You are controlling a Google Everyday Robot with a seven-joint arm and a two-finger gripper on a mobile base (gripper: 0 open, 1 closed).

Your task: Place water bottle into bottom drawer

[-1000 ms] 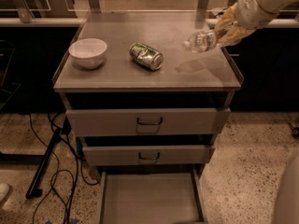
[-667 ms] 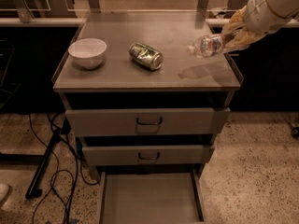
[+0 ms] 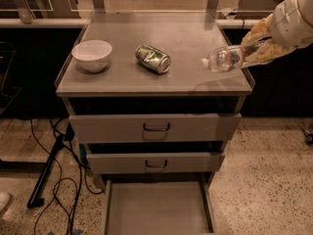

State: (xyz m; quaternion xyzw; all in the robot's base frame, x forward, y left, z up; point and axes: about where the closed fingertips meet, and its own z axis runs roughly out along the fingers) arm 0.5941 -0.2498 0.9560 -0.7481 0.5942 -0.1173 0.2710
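water bottle (image 3: 223, 58) held sideways just above the right edge of the cabinet top (image 3: 195, 31), white cap pointing toward the cabinet's middle, gripper (image 3: 254, 47) clamped on its base end beyond the cabinet's right side, bottom drawer (image 3: 156, 210) open at the cabinet's foot, crushed green can (image 3: 153, 58) mid-top, white bowl (image 3: 92, 55) on the top's left

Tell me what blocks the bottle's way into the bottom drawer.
Nothing lies in the bottom drawer. The hand holds the water bottle over the countertop, near its right edge, so it and the upper drawers stand between; it probably must come forward first.
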